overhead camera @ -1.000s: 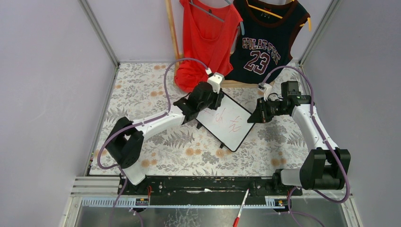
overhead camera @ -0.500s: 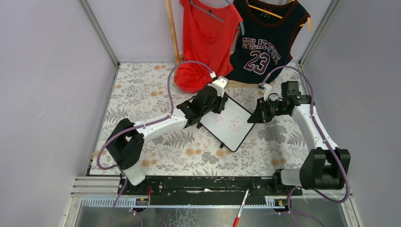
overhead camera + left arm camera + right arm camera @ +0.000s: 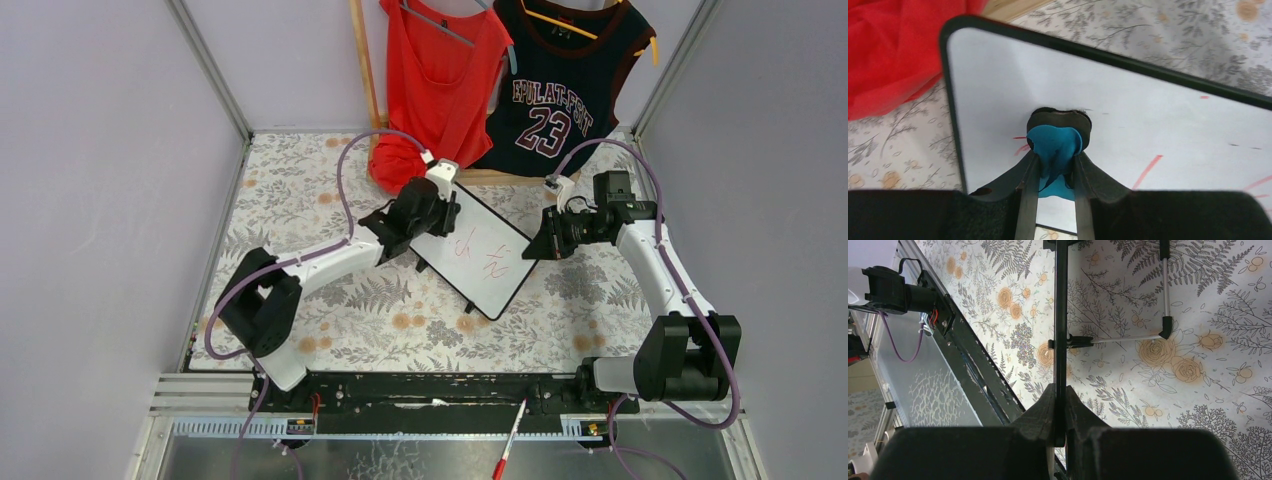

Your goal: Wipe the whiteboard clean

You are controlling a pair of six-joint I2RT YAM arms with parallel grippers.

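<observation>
We see bright, even light and soft shadows throughout. The top view is sharp; the left wrist view blurs the red cloth (image 3: 883, 55) at upper left and the left gripper (image 3: 1056, 152) below.

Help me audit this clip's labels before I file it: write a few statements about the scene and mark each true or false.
1. The left pincer grips a blue eraser against the whiteboard. True.
2. The whiteboard is wiped clean. False: red marks show on it.
3. The right pincer hangs open, apart from the whiteboard. False: it is shut on the whiteboard's edge.
4. A dark jersey numbered 23 hangs at the back. True.
</observation>
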